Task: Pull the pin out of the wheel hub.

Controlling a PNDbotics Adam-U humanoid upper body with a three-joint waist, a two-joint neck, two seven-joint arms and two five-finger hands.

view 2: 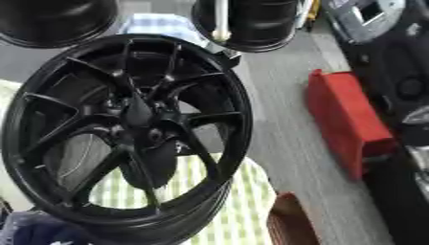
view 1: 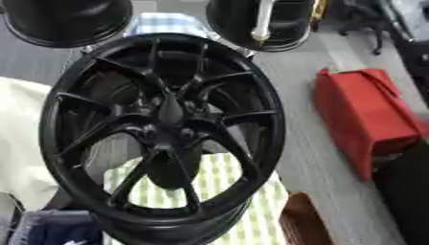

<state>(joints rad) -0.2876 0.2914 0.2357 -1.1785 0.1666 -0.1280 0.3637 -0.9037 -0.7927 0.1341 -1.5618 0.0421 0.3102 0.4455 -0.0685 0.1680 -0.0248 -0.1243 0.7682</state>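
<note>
A black multi-spoke wheel hub [view 1: 159, 134] lies flat, face up, and fills the middle of both views. At its centre a dark pointed shape [view 1: 172, 111] sticks out between the spokes; I cannot tell whether it is the pin. Through the lower spokes a dark oval shape [view 1: 170, 168] shows behind the wheel. The wheel lies on a green-and-white checked cloth [view 1: 226, 177]. Neither of my hands shows in either view.
Two black round drums sit at the far edge, one left [view 1: 67, 21] and one right [view 1: 260, 24], the right one with a white rod [view 1: 263, 21] in front. A red box [view 1: 360, 117] lies right, a brown object [view 1: 303, 222] at lower right, blue fabric [view 1: 50, 229] at lower left.
</note>
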